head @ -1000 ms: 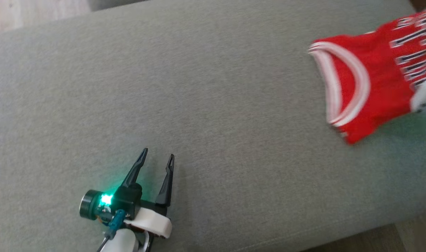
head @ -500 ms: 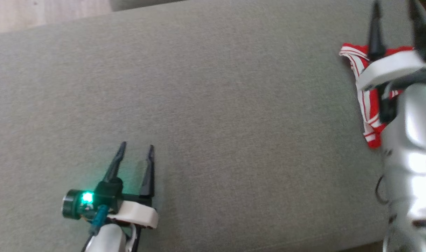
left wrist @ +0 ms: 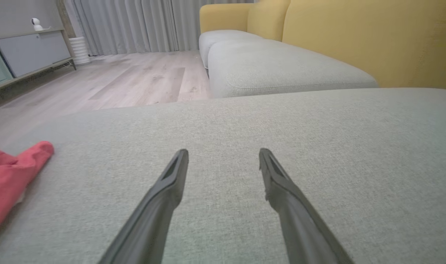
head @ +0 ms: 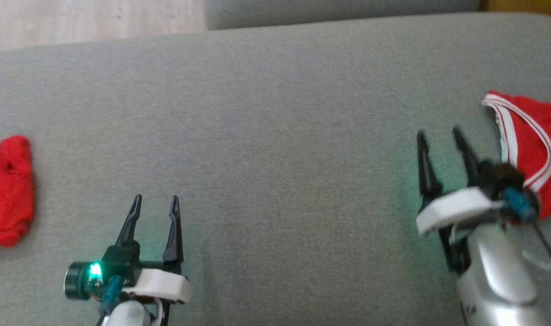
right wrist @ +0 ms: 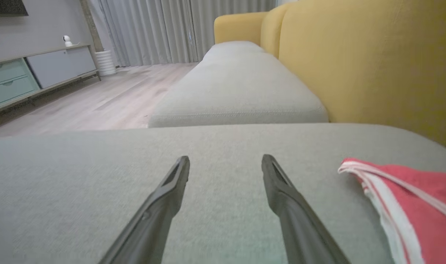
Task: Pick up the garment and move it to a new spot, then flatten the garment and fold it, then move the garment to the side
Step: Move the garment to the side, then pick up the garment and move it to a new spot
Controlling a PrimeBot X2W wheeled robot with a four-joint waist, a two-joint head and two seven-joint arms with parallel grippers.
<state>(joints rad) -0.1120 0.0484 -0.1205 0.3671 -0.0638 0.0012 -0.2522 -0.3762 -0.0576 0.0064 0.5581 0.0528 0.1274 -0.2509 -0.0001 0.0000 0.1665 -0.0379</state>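
Softly rumpled red jersey (head: 529, 145) on woven cushion (head: 275, 136)

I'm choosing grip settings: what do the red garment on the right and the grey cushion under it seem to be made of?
Red garment: thin soft knit, probably synthetic sports fabric; it lies limp in folds, matte, with white banded trim. Grey cushion: matte woven upholstery cloth, showing a fine flecked weave; rounded edges suggest padding, which is hidden.

The left gripper (head: 155, 200) is seen at the lower left, fingers spread apart and pointed up the head view (a green light is lit at its wrist). The right gripper (head: 438, 134) is likewise spread, leaning slightly leftward.
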